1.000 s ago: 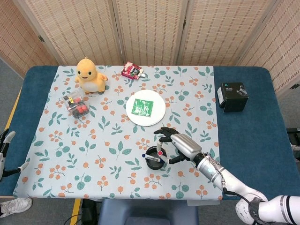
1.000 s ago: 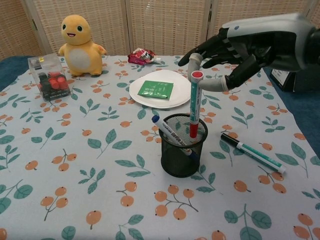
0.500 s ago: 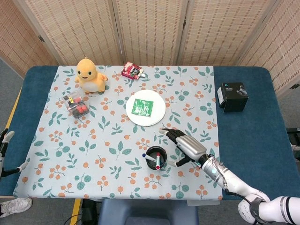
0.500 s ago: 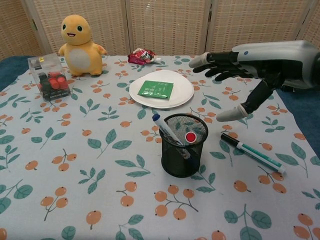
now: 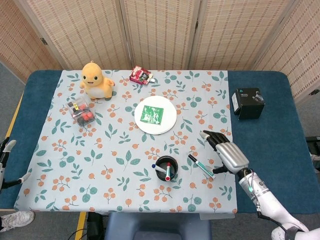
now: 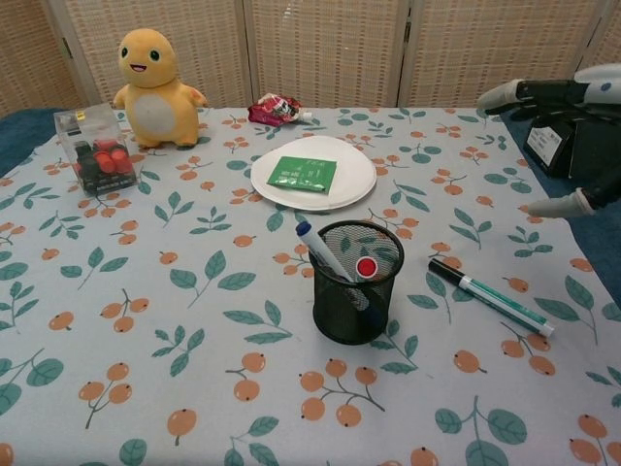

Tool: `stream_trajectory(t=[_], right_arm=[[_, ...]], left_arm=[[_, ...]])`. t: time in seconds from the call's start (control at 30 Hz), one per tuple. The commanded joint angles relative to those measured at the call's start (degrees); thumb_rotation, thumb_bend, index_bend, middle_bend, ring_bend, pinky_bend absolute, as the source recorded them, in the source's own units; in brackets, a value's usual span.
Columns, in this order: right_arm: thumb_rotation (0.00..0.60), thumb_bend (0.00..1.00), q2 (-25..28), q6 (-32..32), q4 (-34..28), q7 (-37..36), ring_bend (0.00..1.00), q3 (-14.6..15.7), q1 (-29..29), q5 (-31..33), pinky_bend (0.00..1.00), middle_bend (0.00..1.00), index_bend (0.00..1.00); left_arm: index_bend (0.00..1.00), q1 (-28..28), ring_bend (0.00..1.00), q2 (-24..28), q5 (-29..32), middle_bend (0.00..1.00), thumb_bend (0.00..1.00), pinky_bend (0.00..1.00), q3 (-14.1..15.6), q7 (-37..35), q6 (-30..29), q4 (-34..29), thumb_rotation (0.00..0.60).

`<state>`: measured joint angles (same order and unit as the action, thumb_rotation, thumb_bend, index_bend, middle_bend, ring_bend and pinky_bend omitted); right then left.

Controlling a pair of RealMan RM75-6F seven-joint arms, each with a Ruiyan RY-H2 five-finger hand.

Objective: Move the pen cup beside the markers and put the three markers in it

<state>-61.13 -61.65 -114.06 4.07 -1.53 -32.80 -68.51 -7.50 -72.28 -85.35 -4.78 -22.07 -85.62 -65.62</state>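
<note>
The black mesh pen cup [image 5: 165,170] [image 6: 356,295] stands on the floral cloth and holds a blue-capped marker [image 6: 321,250] and a red-capped marker [image 6: 367,268]. A third marker, green with a black cap [image 5: 200,165] [image 6: 490,296], lies flat on the cloth to the cup's right. My right hand [image 5: 226,153] [image 6: 555,126] hovers open, fingers spread, just right of the lying marker and holds nothing. My left hand [image 5: 6,162] hangs off the table's left edge with its fingers apart, empty.
A white plate [image 5: 170,122] with a green packet [image 5: 152,114] sits behind the cup. Further back are a yellow plush toy [image 5: 95,80], a clear box of red items [image 5: 81,111] and a red snack bag [image 5: 140,75]. A black box [image 5: 248,103] stands at right.
The red marker left my right hand and dropped into the cup. That hand then opened and drew back to the right, past the green marker.
</note>
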Motion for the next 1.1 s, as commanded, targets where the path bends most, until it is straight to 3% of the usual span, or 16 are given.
stream_trajectory(t=[0.03,0.3,0.67,1.1], right_arm=[[0.600,0.24,-3.09,-4.67,1.88,5.00,0.00,2.40,3.88,-0.09,0.00,0.00,0.00],[0.600,0.27,-11.72,-9.57,6.08,6.93,0.00,2.69,9.10,2.98,0.00,0.00,0.00],[0.600,0.28,-17.87,-8.28,10.82,10.87,0.00,2.12,10.26,4.88,0.00,0.00,0.00],[0.600,0.28,-23.86,-5.47,18.79,10.07,0.00,1.38,10.78,3.45,0.00,0.00,0.00]], left_arm=[[0.00,-0.10,0.00,0.03,-0.23,0.00,0.02,0.24,0.08,-0.19,-0.03,-0.09,0.600],[0.00,-0.38,0.00,0.55,-0.90,0.00,0.02,0.24,0.25,-2.62,-0.08,-0.13,0.600],[0.00,-0.18,0.00,1.27,-1.49,0.00,0.02,0.24,0.36,-5.03,-1.13,-0.11,0.600],[0.00,0.37,0.00,1.96,-1.79,0.00,0.02,0.24,0.42,-5.76,-2.51,-0.64,0.600]])
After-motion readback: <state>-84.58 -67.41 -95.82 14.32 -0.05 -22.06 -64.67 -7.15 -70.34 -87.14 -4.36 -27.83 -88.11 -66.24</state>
